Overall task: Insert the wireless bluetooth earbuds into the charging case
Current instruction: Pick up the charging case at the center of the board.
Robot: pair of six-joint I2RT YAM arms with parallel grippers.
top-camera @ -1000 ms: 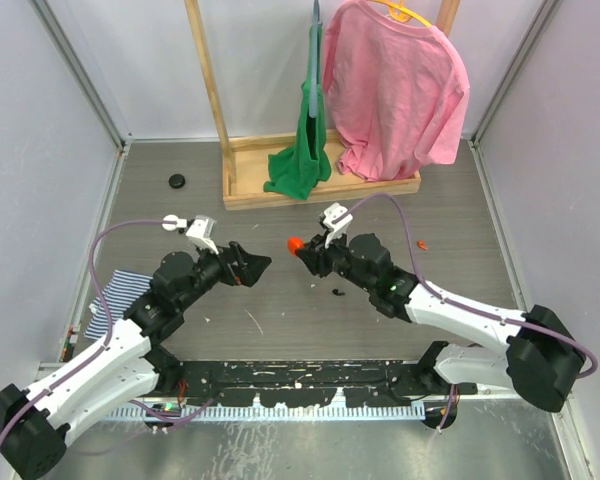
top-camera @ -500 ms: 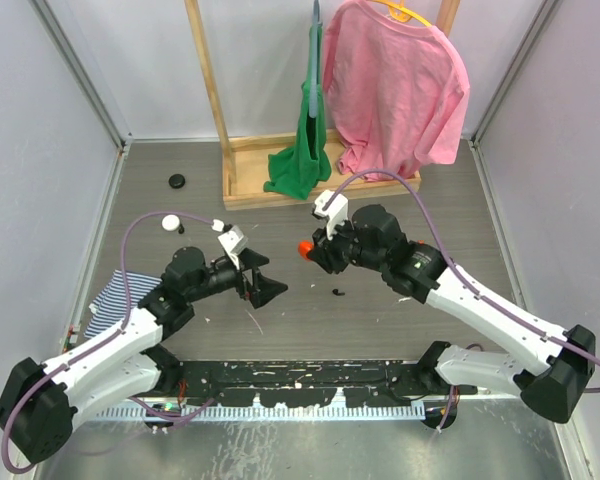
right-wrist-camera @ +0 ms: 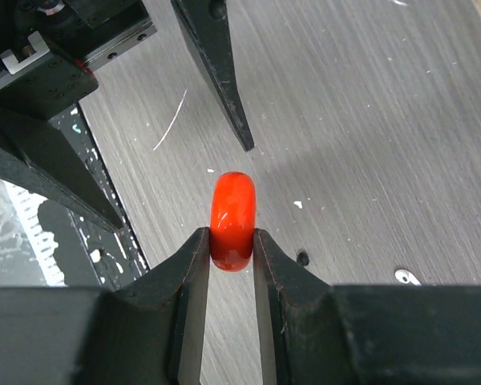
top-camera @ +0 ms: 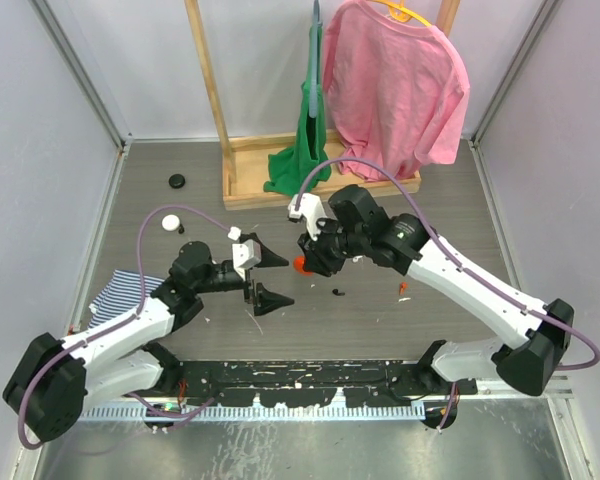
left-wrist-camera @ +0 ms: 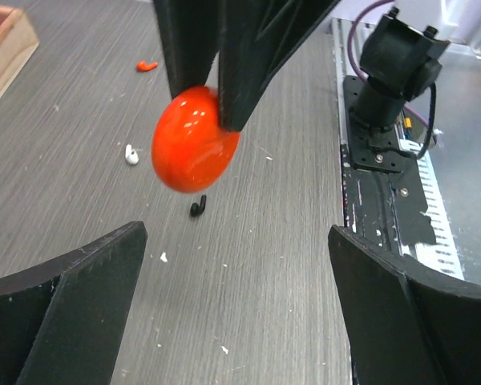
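One orange case (right-wrist-camera: 232, 212) clamped in right end effector (right-wrist-camera: 231, 245); left end effector (left-wrist-camera: 236, 233) agape; visible white earbud (left-wrist-camera: 131, 154).

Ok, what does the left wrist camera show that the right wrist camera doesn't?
Only the left wrist view: a small orange piece lying on the table, and an arm base at the table's edge. Only the right wrist view: a thin pale streak on the table. Both: the orange case pinched in the right gripper, the wide-open left gripper, and a small black piece on the table.
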